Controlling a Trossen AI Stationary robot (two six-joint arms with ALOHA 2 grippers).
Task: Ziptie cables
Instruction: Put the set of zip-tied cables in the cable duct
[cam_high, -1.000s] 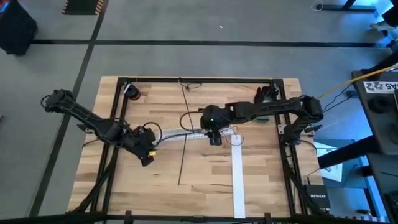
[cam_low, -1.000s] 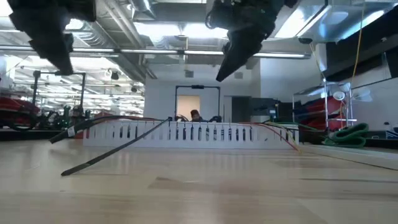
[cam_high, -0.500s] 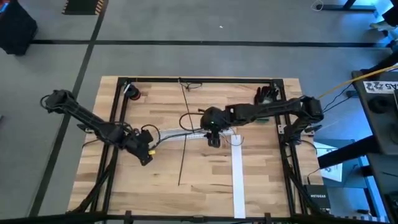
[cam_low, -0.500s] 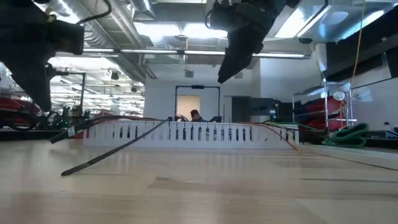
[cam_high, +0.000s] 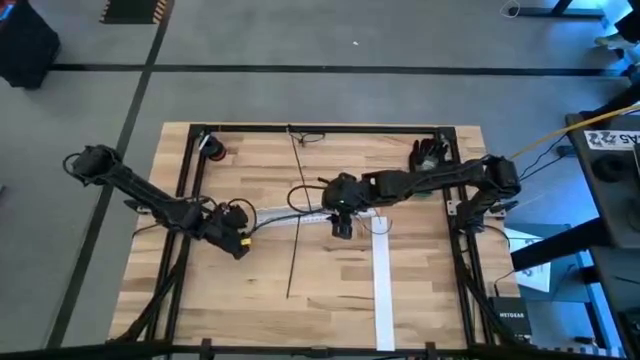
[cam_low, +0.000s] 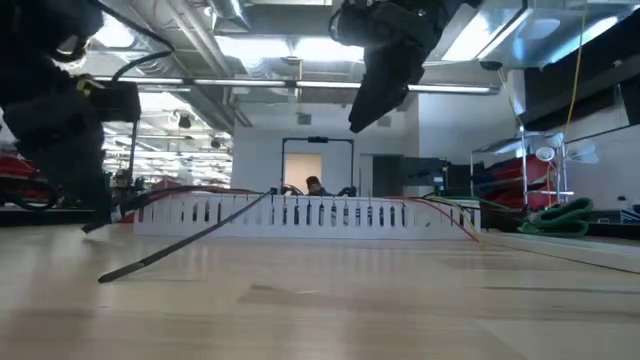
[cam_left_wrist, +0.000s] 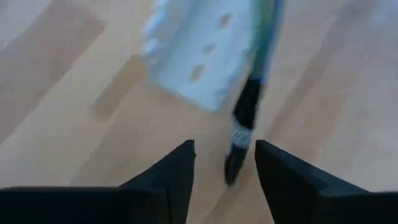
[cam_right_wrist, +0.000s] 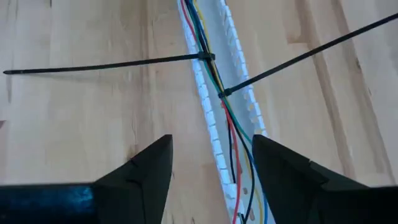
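Wooden table (cam_high: 240, 300) planks carry everything, framed by black rails. At the left of the high view, the left gripper (cam_high: 238, 247) sits low over the boards, just beside the left end of a white slotted duct (cam_high: 285, 216); its wrist camera shows its two dark fingers (cam_left_wrist: 168, 177) spread apart, with a dark cable tip (cam_left_wrist: 235, 163) lying between them, untouched, below the blurred duct end. The cables (cam_right_wrist: 208, 65) run along the duct across the middle of the table: thin red, green, yellow, blue and dark wires bunched together, curling loose at the right end near a white strip (cam_high: 381, 290). Two black zip ties (cam_right_wrist: 106, 64) wrap the bundle, their long tails lying out over the wood to either side; one long tail (cam_high: 293, 250) reaches toward the table's front edge. Right of centre, the right gripper (cam_high: 342, 225) hangs above the duct, clear of the wires, its fingers (cam_right_wrist: 146, 168) held wide with nothing between them; the low view shows it raised well above the tabletop
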